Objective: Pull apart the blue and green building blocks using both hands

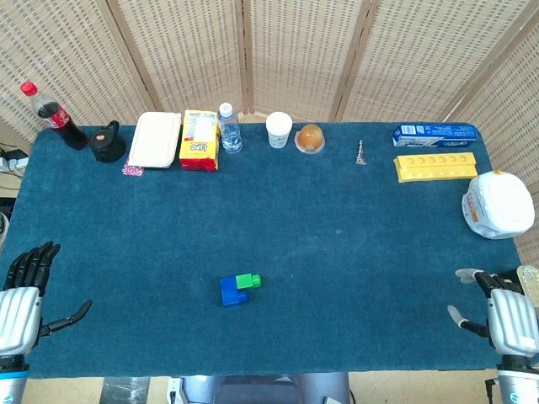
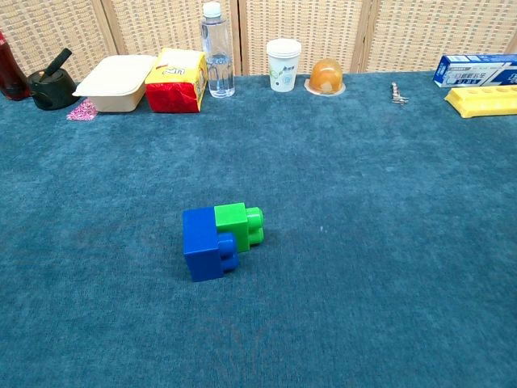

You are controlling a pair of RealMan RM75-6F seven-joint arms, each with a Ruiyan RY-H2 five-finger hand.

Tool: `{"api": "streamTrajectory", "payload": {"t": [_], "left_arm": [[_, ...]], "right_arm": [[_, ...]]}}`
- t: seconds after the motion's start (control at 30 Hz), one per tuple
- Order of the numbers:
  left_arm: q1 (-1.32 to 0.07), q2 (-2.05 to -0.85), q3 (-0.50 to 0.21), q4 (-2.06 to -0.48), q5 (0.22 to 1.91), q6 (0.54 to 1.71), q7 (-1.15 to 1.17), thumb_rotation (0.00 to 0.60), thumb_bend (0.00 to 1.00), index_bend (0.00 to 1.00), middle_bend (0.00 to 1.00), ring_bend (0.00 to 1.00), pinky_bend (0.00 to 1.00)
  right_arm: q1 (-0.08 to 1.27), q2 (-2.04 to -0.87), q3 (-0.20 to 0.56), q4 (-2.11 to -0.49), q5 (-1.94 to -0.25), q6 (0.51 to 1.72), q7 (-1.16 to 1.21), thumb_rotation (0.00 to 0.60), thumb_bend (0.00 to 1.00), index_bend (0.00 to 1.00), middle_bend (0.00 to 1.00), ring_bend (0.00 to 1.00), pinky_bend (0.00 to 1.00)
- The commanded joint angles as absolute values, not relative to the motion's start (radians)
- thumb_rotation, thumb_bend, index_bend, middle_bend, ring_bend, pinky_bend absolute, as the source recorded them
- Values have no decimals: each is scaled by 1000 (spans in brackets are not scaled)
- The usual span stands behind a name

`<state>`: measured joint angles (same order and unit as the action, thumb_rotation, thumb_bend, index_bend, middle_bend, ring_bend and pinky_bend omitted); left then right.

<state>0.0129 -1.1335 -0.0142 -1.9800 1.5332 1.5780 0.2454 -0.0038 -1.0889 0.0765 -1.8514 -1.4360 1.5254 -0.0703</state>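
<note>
The blue building block (image 2: pixel 208 242) and the green building block (image 2: pixel 239 224) lie joined together on the blue-carpeted table (image 1: pixel 354 252), the green one stuck to the blue one's right side with its studs pointing right. Taking this pair as the landmark: the left hand (image 1: pixel 25 290) rests at the table's edge far to the left of the blocks and slightly nearer the robot, fingers spread and grasping nothing. The right hand (image 1: pixel 501 307) sits far to the right of the blocks at the opposite edge, fingers likewise apart and empty (only the head view shows either hand).

Well behind the blocks, along the far edge, stand a clear water bottle (image 2: pixel 216 50), a yellow-and-red snack box (image 2: pixel 175 79) just left of it, and a cream lidded food container (image 2: pixel 119 82) left of that. Further left are a black kettle-like pot (image 1: pixel 108 143) and a cola bottle (image 1: pixel 55 116). Behind and to the right of the blocks are a white paper cup (image 2: pixel 283 65), an orange jelly cup (image 2: pixel 325 76), a small metal piece (image 2: pixel 397 94), a blue toothpaste-style box (image 1: pixel 434 132) and a yellow tray with round hollows (image 1: pixel 436 166). A white bag-like bundle (image 1: pixel 498 204) sits far right.
</note>
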Motion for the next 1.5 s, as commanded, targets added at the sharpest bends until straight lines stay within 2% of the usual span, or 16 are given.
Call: {"api": "streamTrajectory", "payload": {"t": [0.03,0.2,0.37,0.57,0.67,0.9,1.07,1.27,1.5], "left_arm": [[11,-1134,-15,-1981,1533,1576,245,415,225,69,73,0,47],[10,-1135,-18,-1982,1534,1577,244,415,224,69,75,0,54],[6,-1136,-19,-1983,1539,1574,247,412,226,76,91,0,157],[-18,-1140,-26,-2037,1534,1539,311,412,225,124,139,25,159],[-52,-1152,-37,-2081,1530,1496,369,411,226,157,163,57,169],[-151,-1155,-58,-2196,1428,1344,574,412,226,157,163,57,172],[-239,-1213,-88,-2237,1308,1267,757,409,226,156,162,57,172],[-359,-1353,-125,-2217,1129,1208,913,410,226,157,163,57,174],[-478,-1494,-147,-2165,958,1204,1037,411,227,157,163,57,179]], "right_arm": [[-6,-1091,75,-1852,-1441,1532,-71,600,255,344,414,377,335],[-5,-1093,74,-1850,-1438,1527,-68,600,255,344,414,376,335],[-10,-1092,70,-1852,-1449,1536,-68,600,255,344,414,377,335],[-21,-1084,66,-1854,-1455,1552,-61,600,256,344,414,377,335],[-18,-1089,67,-1847,-1453,1543,-51,600,255,344,414,377,336],[-7,-1098,69,-1831,-1447,1524,-48,600,255,344,414,377,335],[-6,-1094,65,-1828,-1453,1520,-40,600,256,344,414,377,335],[-12,-1091,60,-1828,-1470,1532,-33,600,256,344,414,377,335],[-16,-1082,62,-1825,-1467,1537,-19,600,256,344,414,377,336]]}}
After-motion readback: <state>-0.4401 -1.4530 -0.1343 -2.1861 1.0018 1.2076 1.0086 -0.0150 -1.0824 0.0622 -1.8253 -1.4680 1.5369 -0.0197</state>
